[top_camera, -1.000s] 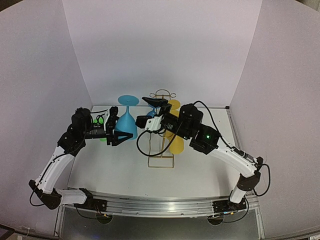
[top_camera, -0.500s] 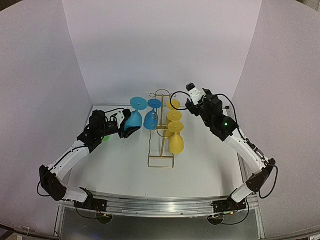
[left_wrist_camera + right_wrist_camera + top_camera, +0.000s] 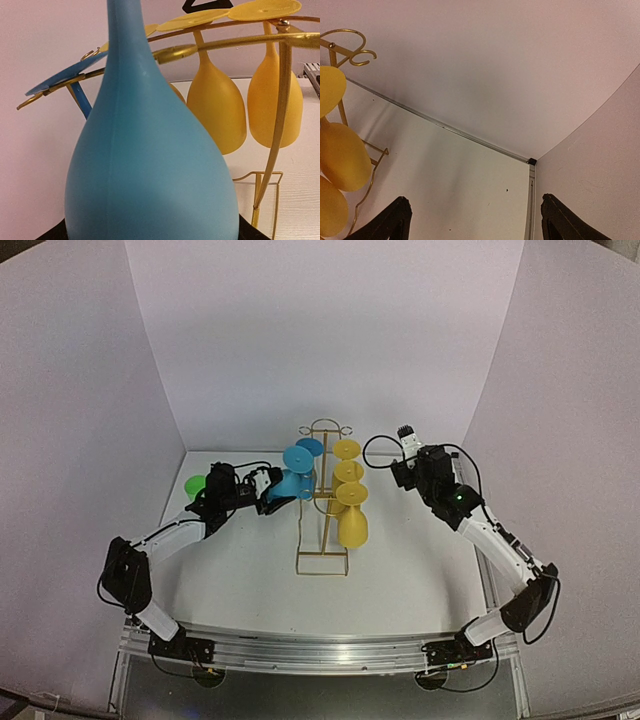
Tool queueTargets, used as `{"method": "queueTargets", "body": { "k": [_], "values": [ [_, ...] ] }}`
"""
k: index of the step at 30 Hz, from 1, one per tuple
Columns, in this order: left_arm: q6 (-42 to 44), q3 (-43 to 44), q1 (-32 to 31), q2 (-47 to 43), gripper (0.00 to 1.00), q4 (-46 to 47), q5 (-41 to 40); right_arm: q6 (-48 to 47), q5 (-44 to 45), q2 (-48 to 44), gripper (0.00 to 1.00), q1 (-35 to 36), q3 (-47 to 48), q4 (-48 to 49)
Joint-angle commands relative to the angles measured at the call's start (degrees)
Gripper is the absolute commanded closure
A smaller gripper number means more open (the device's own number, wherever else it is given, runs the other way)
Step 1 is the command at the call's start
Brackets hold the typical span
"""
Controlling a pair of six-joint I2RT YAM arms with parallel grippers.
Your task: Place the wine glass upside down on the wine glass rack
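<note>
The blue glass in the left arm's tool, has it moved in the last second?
Yes. The blue glass has travelled right, from well left of the gold rack to close against its left side.

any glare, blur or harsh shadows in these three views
Top external: soft, even light, sharp throughout, only faint shadows. Left wrist: the blue wine glass fills the frame and looks slightly soft up close; small glints on the wine glass rack wire. Right wrist: clear, no glare.

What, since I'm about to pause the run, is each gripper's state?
Left gripper: closed on the blue wine glass, at its bowl.
Right gripper: open, holding nothing.
</note>
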Motion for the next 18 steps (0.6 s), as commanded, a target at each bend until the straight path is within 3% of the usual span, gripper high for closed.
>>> {"method": "queueTargets", "body": {
  "k": [1, 18],
  "values": [
    [0.5, -0.1, 0.4, 2.1, 0.51, 7.1, 2.5, 2.3, -1.5, -3.2, 0.16, -0.4, -1.4, 0.7],
    [-2.3, -0.1, 0.3, 6.8, 0.51, 10.1, 4.7, 2.1, -3.5, -3.4, 0.15, -0.6, -2.2, 0.8]
  ]
}}
